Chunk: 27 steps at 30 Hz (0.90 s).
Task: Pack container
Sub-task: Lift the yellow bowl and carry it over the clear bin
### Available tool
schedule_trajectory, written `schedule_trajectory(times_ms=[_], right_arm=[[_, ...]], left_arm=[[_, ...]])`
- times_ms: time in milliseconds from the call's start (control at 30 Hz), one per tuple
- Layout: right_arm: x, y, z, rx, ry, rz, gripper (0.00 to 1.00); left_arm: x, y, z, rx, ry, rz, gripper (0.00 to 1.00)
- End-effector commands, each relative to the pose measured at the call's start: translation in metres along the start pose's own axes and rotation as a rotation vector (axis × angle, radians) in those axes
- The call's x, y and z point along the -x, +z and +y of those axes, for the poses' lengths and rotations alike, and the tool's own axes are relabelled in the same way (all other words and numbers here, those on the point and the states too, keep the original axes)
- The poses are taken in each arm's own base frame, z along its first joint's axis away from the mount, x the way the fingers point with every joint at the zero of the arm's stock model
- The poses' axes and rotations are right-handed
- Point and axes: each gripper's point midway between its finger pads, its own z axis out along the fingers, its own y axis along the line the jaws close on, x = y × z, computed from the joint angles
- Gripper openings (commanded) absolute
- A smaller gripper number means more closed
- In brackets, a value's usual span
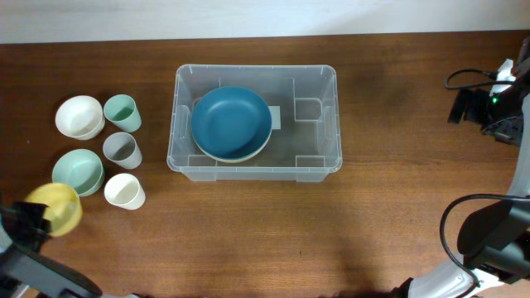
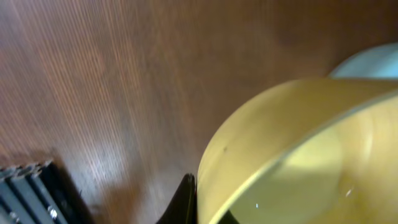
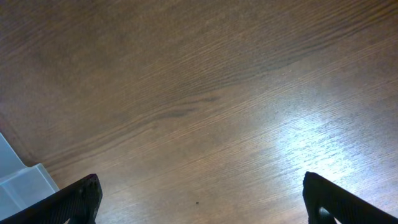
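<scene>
Left gripper [image 1: 37,219] clamps the rim of the yellow bowl [image 1: 56,207] at the bench's [image 1: 248,232] near-left corner; right gripper [image 3: 200,202] gapes wide. Clear container [image 1: 315,136] sits mid-bench, holding a blue bowl [image 1: 231,122].

text: none legible in any view | container [image 1: 257,68]: white label [image 1: 277,118] on its base, partly hidden by the blue bowl [image 1: 231,122], too small to read | left wrist view: blurred, nothing readable | right wrist view: bench wood grain and a corner of the clear container
</scene>
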Motion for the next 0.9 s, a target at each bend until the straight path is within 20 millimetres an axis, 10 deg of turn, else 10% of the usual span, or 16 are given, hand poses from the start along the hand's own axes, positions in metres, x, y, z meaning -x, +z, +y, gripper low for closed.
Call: schedule_trajectory(times_ms=[0,267,467,667,867], right_arm=[[-0.001,0.002,-0.001,0.002,0.010,0.007,0.99],[-0.001,0.002,-0.001,0.001,0.010,0.007,0.99],[-0.001,0.002,-0.001,0.002,0.010,0.007,0.99],[-0.001,0.002,-0.001,0.002,0.010,0.007,0.99],[-0.001,0.002,-0.001,0.002,0.010,0.007,0.99]], left_arm=[[0.000,-0.057,-0.032,-0.209,0.018,-0.050,0.01],[-0.068,-0.157,-0.135,-0.780,0.225,-0.005,0.01],[-0.166,-0.198,-0.211,-0.923,0.535,-0.038,0.01],[-0.286,-0.209,-0.266,-0.973,0.788,-0.156,0.01],[-0.356,-0.212,-0.289,-1.018,0.886,-0.293,0.01]])
